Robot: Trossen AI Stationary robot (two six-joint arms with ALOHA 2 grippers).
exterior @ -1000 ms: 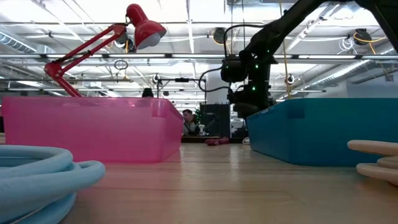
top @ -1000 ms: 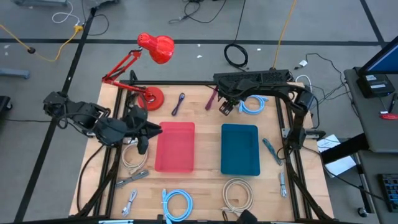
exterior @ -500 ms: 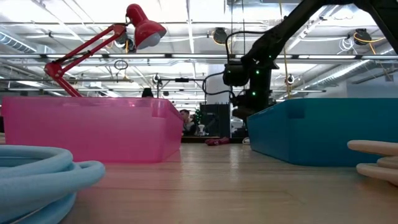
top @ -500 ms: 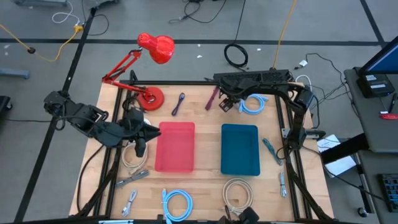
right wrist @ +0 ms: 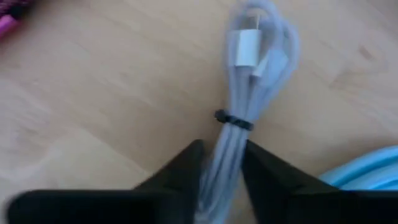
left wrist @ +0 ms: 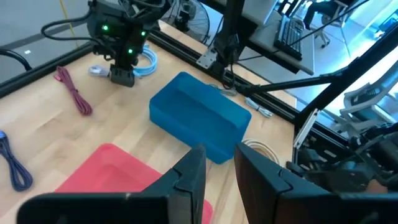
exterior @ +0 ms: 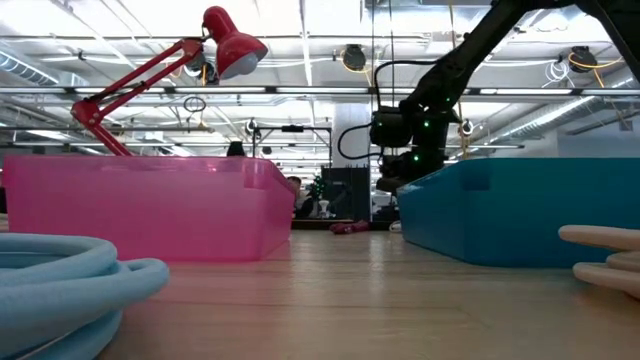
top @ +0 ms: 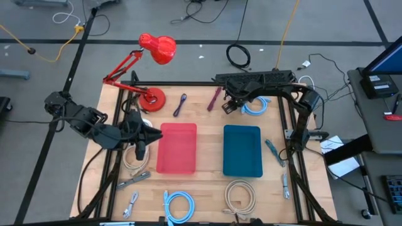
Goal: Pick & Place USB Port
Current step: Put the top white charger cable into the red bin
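Right wrist view: right gripper (right wrist: 221, 165) pinching white USB cable bundle (right wrist: 239, 118) on bench (right wrist: 93, 93); left gripper (left wrist: 217, 171) narrowly parted, empty.

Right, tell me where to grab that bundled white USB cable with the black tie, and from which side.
Grip the white bundled USB cable across its narrow waist just below the black tie, coming straight down from above. It lies flat on the wooden table with its strands cinched together there, so two fingers can span it. The right gripper already straddles that section; the light blue coiled cable lies close beside, so stay narrow.
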